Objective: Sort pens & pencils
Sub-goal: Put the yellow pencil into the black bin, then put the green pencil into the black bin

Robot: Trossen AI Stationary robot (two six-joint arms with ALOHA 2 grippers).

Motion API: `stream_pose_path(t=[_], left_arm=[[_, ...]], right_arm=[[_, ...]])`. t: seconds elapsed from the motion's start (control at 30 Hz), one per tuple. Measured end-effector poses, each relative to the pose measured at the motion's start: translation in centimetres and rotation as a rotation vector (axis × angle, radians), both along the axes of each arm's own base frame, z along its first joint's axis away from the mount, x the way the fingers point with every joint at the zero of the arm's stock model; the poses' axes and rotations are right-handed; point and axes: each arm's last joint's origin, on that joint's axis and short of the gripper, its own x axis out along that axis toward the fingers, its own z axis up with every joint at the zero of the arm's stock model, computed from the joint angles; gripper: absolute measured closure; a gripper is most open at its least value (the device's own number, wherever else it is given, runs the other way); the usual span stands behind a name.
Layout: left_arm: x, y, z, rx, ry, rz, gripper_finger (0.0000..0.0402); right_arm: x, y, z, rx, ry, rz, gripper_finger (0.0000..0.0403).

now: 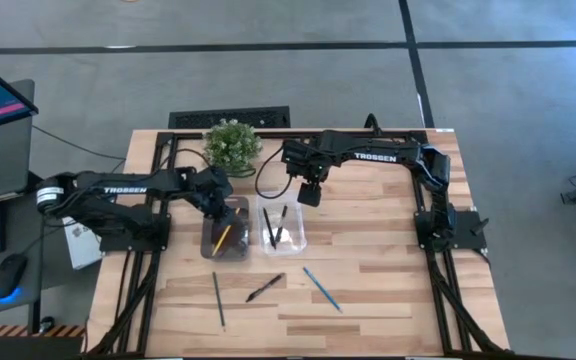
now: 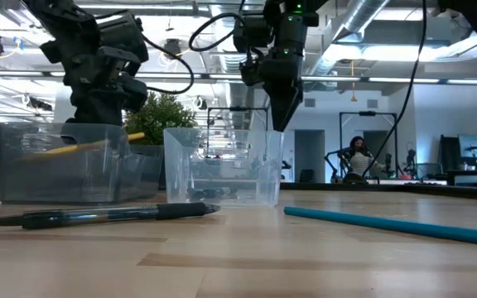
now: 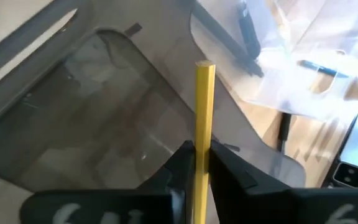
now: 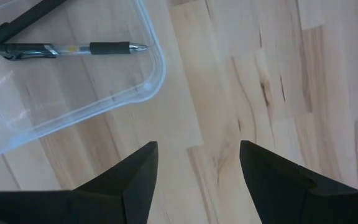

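Gripping the yellow pencil point(image 3: 204, 106) low on its shaft with the left gripper point(image 3: 201, 149), closed snug against both sides of it, directly above the dark tinted bin point(image 3: 73, 124). Slanted in the high view, long axis running from the bin's near left up to the gripper at the far right, lower end already down between the walls. Leaning only shallowly in the low view, raised end pointing toward the clear bin point(image 2: 222, 165). Probably needs no more than a letting-go to drop in flat. Hovering the right gripper point(image 4: 197, 152) spread wide and holding nothing, just beyond the far rim of the clear bin, with two black pens point(image 1: 276, 228) lying inside. Left to sort on the bare table in front of the bins: a green pencil point(image 1: 218, 298), a black pen point(image 1: 265, 288) and a blue pencil point(image 1: 322, 288). Green pencil straight in front of the dark bin, long axis almost near-to-far, nearest the left arm. Black pen between the two bins' fronts, slanting from near left to far right, reachable from either side but a likelier pick for the free right gripper. Blue pencil in front of the clear bin, slanting from far left to near right, closer to the right arm though bound for the dark bin
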Motion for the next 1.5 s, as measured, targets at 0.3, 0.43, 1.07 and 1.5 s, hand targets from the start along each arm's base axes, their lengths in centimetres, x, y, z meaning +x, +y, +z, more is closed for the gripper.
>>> stream_pose_path(t=[0.3, 0.43, 1.07, 1.5], left_arm=[[0.3, 0.1, 0.5, 0.007, -0.021, -0.008, 0.0362], [0.3, 0.1, 0.5, 0.015, -0.024, -0.016, 0.0362], [-1.5, -0.2, 8.1, 0.303, -0.376, -0.067, 0.0361], [-10.2, -2.9, 15.4, 0.985, -0.728, 0.02, 0.0361]], right_arm=[[0.0, 0.0, 0.0, 0.0, 0.002, 0.0, 0.0154], [0.0, 0.0, 0.0, 0.0, 0.001, 0.0, 0.0154], [0.0, 0.2, 0.0, 0.003, 0.004, -0.002, 0.0154], [2.2, 4.8, 2.4, -0.038, -0.141, 0.178, 0.0154]])
